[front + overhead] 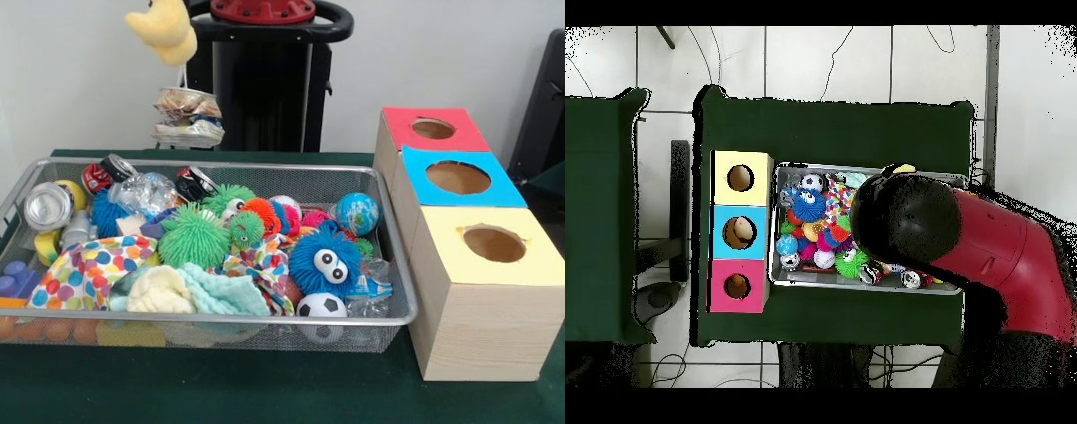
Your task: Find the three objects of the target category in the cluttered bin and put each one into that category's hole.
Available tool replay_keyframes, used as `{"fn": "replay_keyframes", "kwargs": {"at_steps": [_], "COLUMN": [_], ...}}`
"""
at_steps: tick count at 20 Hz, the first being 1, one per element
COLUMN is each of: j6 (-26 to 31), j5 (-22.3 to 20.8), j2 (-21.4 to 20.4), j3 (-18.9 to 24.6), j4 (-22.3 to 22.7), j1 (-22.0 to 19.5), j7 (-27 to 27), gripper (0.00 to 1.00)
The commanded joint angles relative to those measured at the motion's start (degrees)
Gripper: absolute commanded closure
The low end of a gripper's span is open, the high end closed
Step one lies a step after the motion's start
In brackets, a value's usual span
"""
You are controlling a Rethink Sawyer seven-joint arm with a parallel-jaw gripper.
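Note:
The wire mesh bin (399,265) is full of toys; it also shows in the overhead view (780,272). My gripper (179,64) hangs at the top edge, shut on a yellow plush moon, with a crushed silver can (187,116) dangling below it on a string in the air above the bin's far rim. Three more cans lie in the bin: a silver-ended one (48,207) at the left, a red and black one (107,171) and another (196,183) along the far side. The red-topped box's hole (433,129) is at the far right; in the overhead view (737,286) it is at the lower left.
A blue-topped box (457,201) and a yellow-topped box (481,283) stand in a row in front of the red one. Rubber spiky balls, a blue googly-eyed ball (325,259), a football, cloths and crinkled bottles fill the bin. My red arm (985,250) covers the bin's right half from overhead.

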Motion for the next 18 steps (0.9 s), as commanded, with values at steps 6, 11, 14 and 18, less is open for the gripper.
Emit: {"fn": "replay_keyframes", "kwargs": {"at_steps": [6, 11, 14, 18], "j6": [5.6, 5.0, 5.0, 4.4], "j5": [1.7, 1.9, 1.9, 2.1], "j2": [3.4, 3.7, 4.1, 4.1], "j3": [1.1, 1.1, 1.0, 0.9], "j4": [-0.6, -0.4, -0.7, -0.1], "j1": [-0.1, 0.0, 0.3, 0.5], "j7": [14.0, 14.2, 14.6, 14.8], "gripper": [1.00, 1.00, 1.00, 1.00]}}
